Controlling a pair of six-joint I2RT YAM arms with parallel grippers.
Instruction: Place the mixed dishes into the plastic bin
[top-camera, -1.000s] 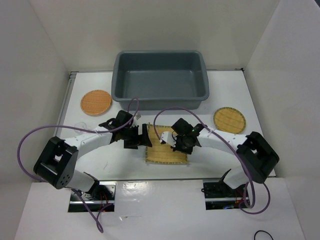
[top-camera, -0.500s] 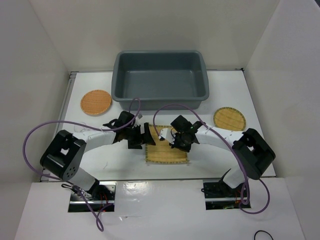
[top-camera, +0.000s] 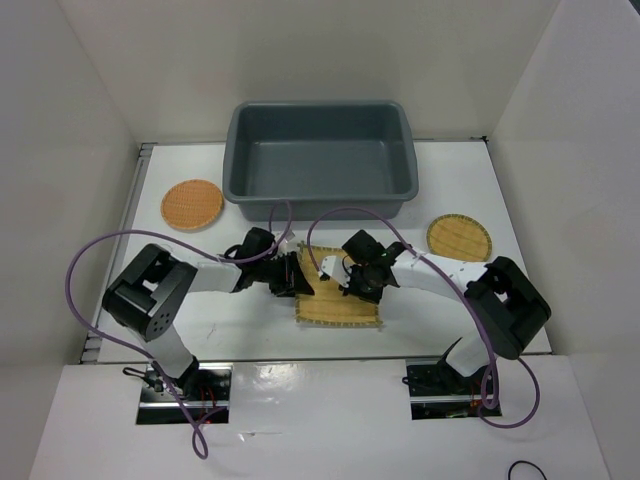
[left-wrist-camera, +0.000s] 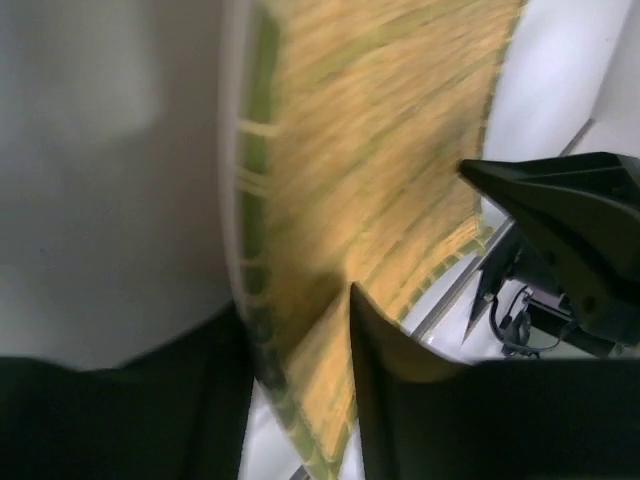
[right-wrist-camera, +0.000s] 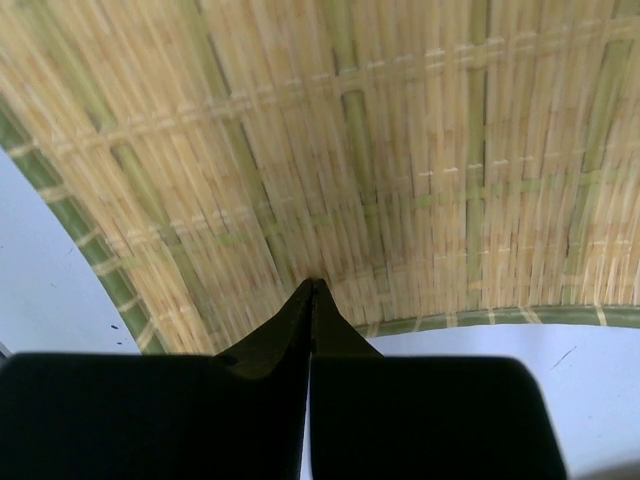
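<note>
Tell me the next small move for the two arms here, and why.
Probably close the left gripper on the bamboo mat's left edge, keeping the right gripper down before opening it. The right gripper looks shut with its tips on top of the mat, the left gripper straddles its left edge, and the grey bin stands empty just behind them.

Top view: part of left edge of bamboo mat (top-camera: 340, 310) hidden under left gripper (top-camera: 292, 277). Left wrist view blurred; mat cut off, grip unreadable.
</note>
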